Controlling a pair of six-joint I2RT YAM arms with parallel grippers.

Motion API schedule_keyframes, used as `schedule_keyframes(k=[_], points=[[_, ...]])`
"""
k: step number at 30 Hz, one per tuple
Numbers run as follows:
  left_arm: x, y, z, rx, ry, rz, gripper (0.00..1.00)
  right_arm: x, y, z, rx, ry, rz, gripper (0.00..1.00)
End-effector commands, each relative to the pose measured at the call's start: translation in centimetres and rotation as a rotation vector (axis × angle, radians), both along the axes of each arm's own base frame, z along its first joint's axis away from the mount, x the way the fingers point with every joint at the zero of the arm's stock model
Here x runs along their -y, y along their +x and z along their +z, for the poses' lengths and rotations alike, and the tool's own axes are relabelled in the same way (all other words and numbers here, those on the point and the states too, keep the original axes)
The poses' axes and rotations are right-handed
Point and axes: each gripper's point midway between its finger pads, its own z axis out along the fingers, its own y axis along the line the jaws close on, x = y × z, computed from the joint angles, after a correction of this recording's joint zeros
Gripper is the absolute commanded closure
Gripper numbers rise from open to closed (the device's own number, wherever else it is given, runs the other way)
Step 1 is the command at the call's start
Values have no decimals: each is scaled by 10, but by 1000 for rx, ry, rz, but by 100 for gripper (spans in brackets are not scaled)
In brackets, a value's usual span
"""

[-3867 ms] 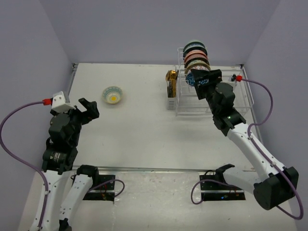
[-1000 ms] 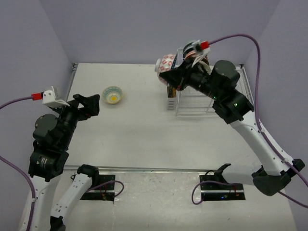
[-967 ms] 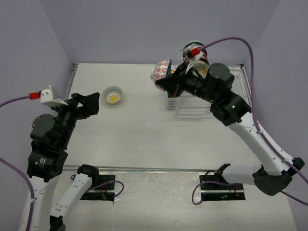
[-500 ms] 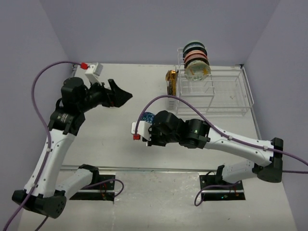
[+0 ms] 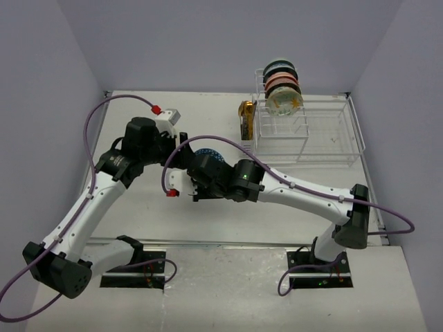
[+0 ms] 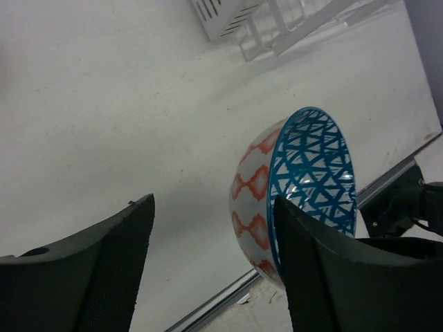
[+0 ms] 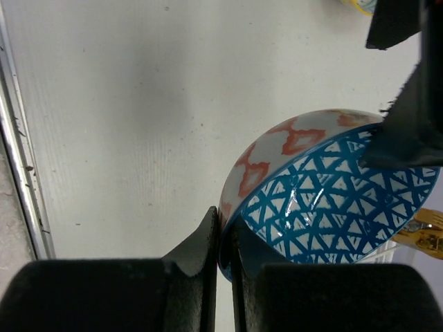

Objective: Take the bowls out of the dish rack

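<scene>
Handover, by our read: the right arm is passing a bowl to the left.

Top view: the blue-lattice bowl [image 5: 208,158] hangs mid-frame over the table [image 5: 208,114], right where the left gripper [image 5: 183,155] and right gripper [image 5: 202,171] meet. The dish rack [image 5: 308,131] is upper right, with the racked bowls [image 5: 280,86] on edge in its upright slots. A gold utensil holder [image 5: 246,116] stands just beside its left end.

Left wrist view: left jaws are spread wide. The bowl is tipped on edge between them, crowding the lower-right finger, and we can't tell whether they touch. The lower-left finger is well apart from the bowl wall.

Right wrist view: right jaws are clenched on the rim at the bowl's lower left, one finger inside and one outside. A dark left finger overlaps the far rim at the frame's right edge.

Doing it well:
- Centre the bowl between the left fingers, then close on the wall opposite the right's pinch.
- Keep the right clamped until the left bites firmly. We expect the glazed rim is slick, so the bowl may pivot.
- Then release the right and back it out along its own fingers, so it doesn't drag the bowl.

Versus 0.5 s ago, top view:
- The left gripper was upper left, apart from the bowl; now it is on it.
- The right arm has stretched further up-left, carrying the bowl along.
- The rack stack is unchanged.
</scene>
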Motion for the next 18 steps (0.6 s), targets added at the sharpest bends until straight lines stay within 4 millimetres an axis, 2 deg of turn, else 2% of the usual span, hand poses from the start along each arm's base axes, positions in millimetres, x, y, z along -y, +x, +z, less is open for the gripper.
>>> schedule_keyframes(k=[1, 3, 4, 5, 8, 10, 12, 16, 18], points=[[-14, 16, -7, 19, 126, 78, 33, -4, 20, 29, 124, 4, -35, 100], [-16, 19, -12, 10, 171, 104, 43, -8, 24, 34, 139, 9, -46, 100], [-20, 23, -13, 16, 198, 133, 59, -8, 25, 28, 132, -15, -49, 100], [-22, 24, -14, 16, 210, 147, 65, -9, 26, 29, 132, -14, -54, 100], [-21, 27, -17, 10, 228, 151, 66, -15, 27, 32, 136, -9, -54, 100], [-17, 28, -23, 4, 248, 143, 75, -20, 30, 38, 157, 15, -60, 100], [-15, 27, -29, -9, 263, 136, 100, -22, 35, 43, 183, 26, -78, 100], [-23, 33, -33, 4, 286, 200, 100, -27, 41, 47, 207, 67, -97, 98], [-28, 40, -25, 45, 267, 259, 100, -28, 44, 49, 223, 107, -124, 71]])
